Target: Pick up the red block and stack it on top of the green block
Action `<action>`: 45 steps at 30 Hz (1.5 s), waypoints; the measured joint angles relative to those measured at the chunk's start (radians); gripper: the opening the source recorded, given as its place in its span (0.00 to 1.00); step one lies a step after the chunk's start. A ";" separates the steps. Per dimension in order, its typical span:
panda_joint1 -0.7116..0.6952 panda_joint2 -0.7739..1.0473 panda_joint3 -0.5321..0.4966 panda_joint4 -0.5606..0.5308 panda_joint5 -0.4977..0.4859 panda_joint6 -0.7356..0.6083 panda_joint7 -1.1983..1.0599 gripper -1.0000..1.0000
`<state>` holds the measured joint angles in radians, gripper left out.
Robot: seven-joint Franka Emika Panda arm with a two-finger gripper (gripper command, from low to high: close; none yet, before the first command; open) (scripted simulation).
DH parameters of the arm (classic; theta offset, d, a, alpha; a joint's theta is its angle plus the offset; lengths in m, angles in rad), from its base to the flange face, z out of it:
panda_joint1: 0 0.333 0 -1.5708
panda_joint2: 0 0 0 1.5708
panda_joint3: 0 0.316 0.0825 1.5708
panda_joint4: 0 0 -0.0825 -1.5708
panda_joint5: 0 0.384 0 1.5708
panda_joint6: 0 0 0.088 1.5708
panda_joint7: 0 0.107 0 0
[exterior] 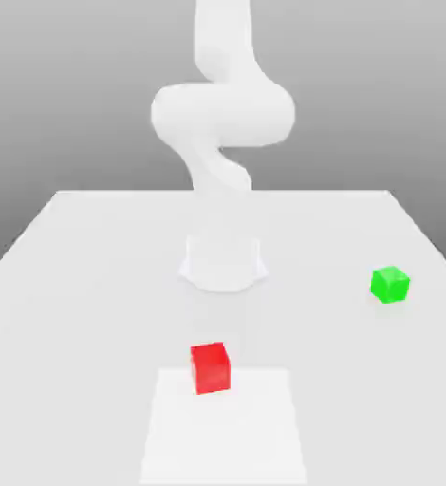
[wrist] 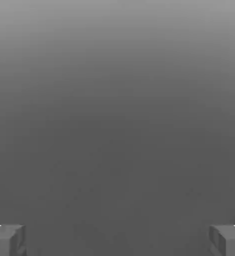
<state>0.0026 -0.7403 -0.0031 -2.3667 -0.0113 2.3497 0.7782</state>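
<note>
Red block on the table, jaws wide open and empty.
The red block (exterior: 210, 367) sits in front of the robot's base, at the back edge of the pale square; the green block (exterior: 390, 285) lies well apart, close to the edge on the exterior view's right. The gripper (wrist: 117, 240) stands spread wide, fingertips (wrist: 7, 240) touching nothing.

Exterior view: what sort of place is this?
Likely a bare simulated tabletop test scene: a plain white table, a featureless grey backdrop, a smooth white robot arm, and only a small red cube and small green cube.
</note>
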 joint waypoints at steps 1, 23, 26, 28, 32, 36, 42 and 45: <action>0.001 0.030 -0.002 -0.032 -0.005 0.024 -0.011 0.50; -0.011 0.870 -0.034 -0.549 0.059 0.697 -0.325 0.50; -0.017 0.902 -0.025 -0.545 0.069 0.724 -0.333 0.00; -0.017 0.902 -0.025 -0.545 0.068 0.723 -0.332 0.00; -0.019 0.884 -0.026 -0.548 0.058 0.708 -0.324 0.00; -0.023 0.751 -0.033 -0.567 0.016 0.594 -0.294 0.00; 0.074 0.596 0.021 -0.581 0.031 0.458 -0.330 0.00; 0.201 0.565 0.091 -0.575 0.076 0.427 -0.391 0.00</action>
<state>0.2041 -0.1758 0.0879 -2.9421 0.0644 2.7767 0.3874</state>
